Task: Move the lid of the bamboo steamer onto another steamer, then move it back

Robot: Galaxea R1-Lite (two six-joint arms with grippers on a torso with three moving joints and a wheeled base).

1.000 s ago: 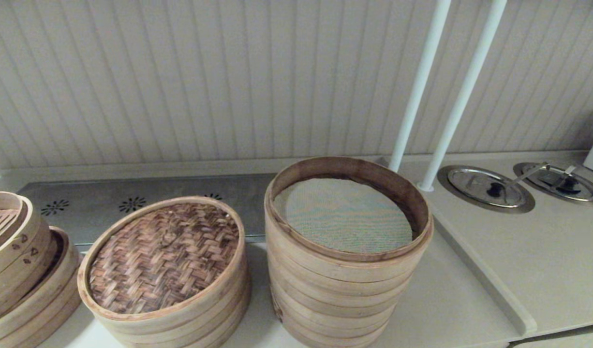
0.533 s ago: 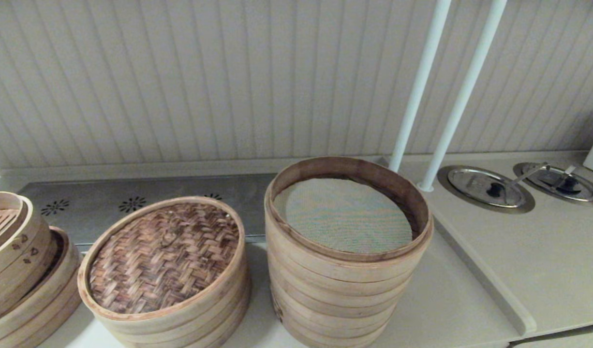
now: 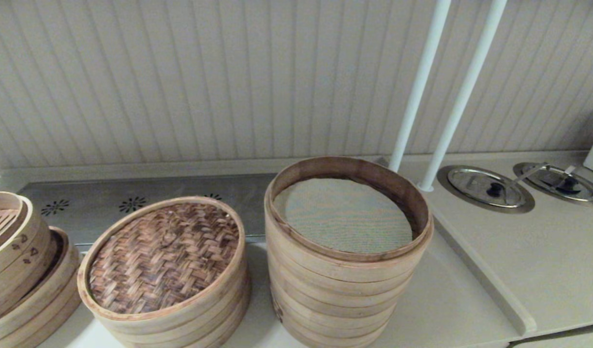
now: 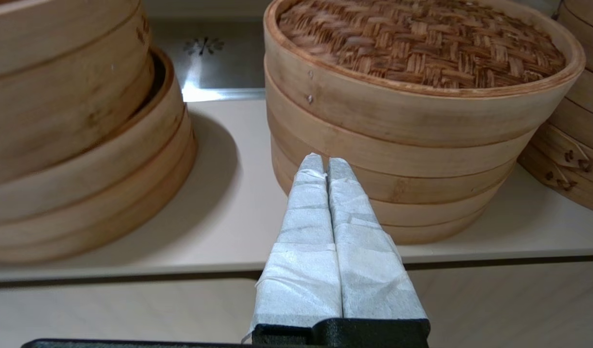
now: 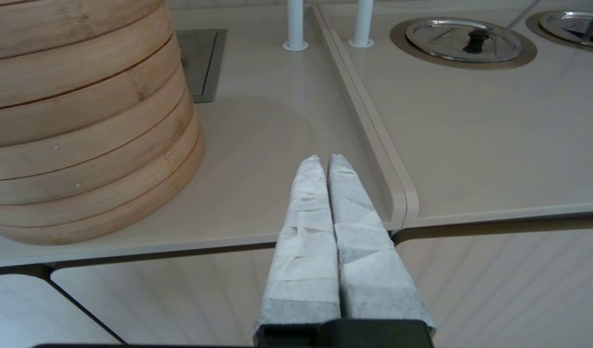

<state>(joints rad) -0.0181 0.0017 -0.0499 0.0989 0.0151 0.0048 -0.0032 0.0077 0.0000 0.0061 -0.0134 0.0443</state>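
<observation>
The bamboo steamer lid (image 3: 163, 253), brown herringbone weave in a pale rim, sits on the short steamer at front left; it also shows as the woven lid (image 4: 417, 43) in the left wrist view. To its right stands the tall steamer (image 3: 345, 251), uncovered, with a greenish-grey mesh liner; its ringed side (image 5: 83, 121) fills part of the right wrist view. Neither arm appears in the head view. My left gripper (image 4: 325, 162) is shut and empty, low in front of the short steamer. My right gripper (image 5: 324, 160) is shut and empty, by the counter's front edge, right of the tall steamer.
A third steamer stack (image 3: 16, 261) with small dark marks stands at the far left. Two white poles (image 3: 441, 96) rise behind the tall steamer. Two round metal lids (image 3: 487, 186) are set into the raised counter at right. A perforated steel strip (image 3: 132, 203) runs along the back.
</observation>
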